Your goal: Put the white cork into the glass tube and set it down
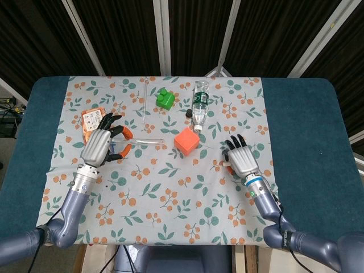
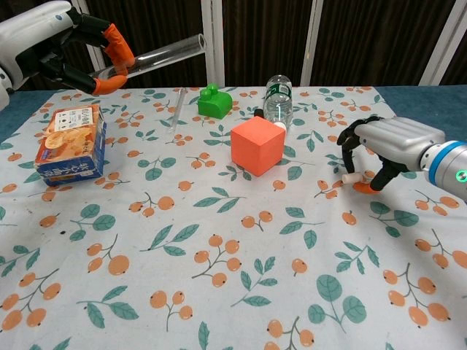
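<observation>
My left hand [image 1: 99, 145] [image 2: 62, 45] holds the clear glass tube [image 1: 147, 141] [image 2: 157, 55] above the cloth, pinched at one end between orange-tipped fingers, with the tube pointing toward the middle. The small white cork [image 1: 223, 166] [image 2: 350, 177] lies on the cloth at the right. My right hand [image 1: 242, 158] [image 2: 387, 149] arches over it with its fingers curled down around the cork. The thumb and one finger grip the cork between them.
An orange cube [image 1: 187, 141] [image 2: 257, 144] stands mid-table. Behind it lie a plastic bottle [image 1: 199, 102] [image 2: 278, 100] and a green block [image 1: 165, 99] [image 2: 214, 101]. A thin glass rod [image 1: 146, 105] [image 2: 177, 109] lies at the back. A snack box [image 1: 91, 120] [image 2: 71, 142] sits left.
</observation>
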